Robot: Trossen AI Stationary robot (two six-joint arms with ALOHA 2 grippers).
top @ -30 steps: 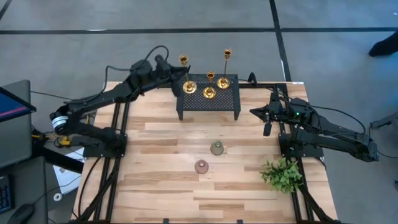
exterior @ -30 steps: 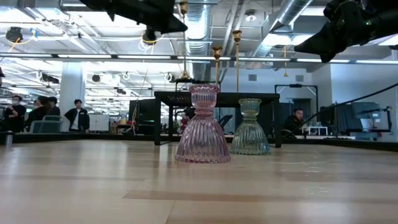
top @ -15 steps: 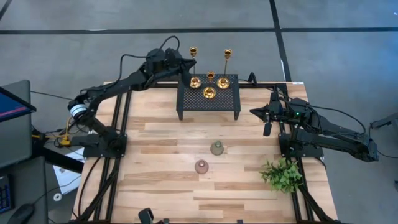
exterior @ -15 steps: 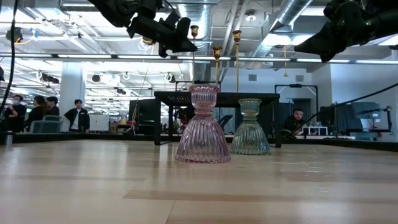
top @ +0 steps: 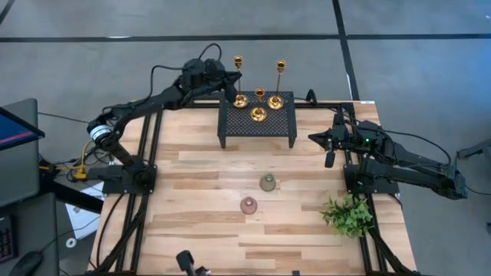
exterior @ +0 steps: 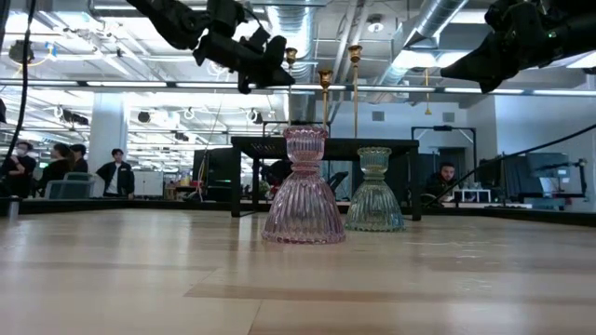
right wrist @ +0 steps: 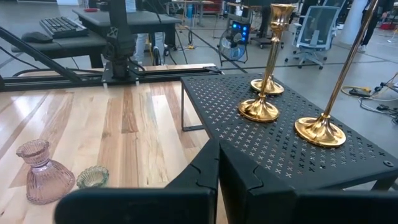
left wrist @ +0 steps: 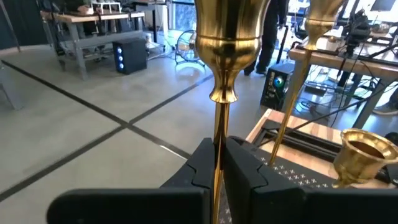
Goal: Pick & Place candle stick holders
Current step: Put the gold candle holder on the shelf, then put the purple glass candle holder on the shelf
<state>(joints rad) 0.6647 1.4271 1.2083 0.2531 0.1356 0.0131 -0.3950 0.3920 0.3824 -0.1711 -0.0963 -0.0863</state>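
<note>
My left gripper [top: 231,77] is shut on a tall gold candlestick [top: 238,61] over the far left corner of the black perforated rack [top: 257,123]. Its round base [top: 240,100] is at the rack top; I cannot tell whether it rests there. Two more gold candlesticks stand by their bases on the rack, a short one [top: 258,113] and a tall one [top: 275,101]. The pink holder [top: 248,205] and the grey-green holder [top: 268,182] stand on the table. My right gripper [top: 329,159] is shut and empty, raised at the table's right side. My left gripper pinches the candlestick's thin stem [left wrist: 217,134] between its two fingers, a little below the candle cup [left wrist: 226,37]. The fingers come from the table's left, about level, and lie across the stem. The candlestick stands upright in the hold.
A leafy green sprig [top: 349,215] lies near the table's right front. The two squat holders stand close together mid-table, as the low view [exterior: 305,200] shows. Bare wood lies to the left of them.
My left gripper has carried the tall candlestick a little toward the far right along the rack's far left corner and lowered it. The candlestick has stayed upright. For the last half second it has barely moved.
</note>
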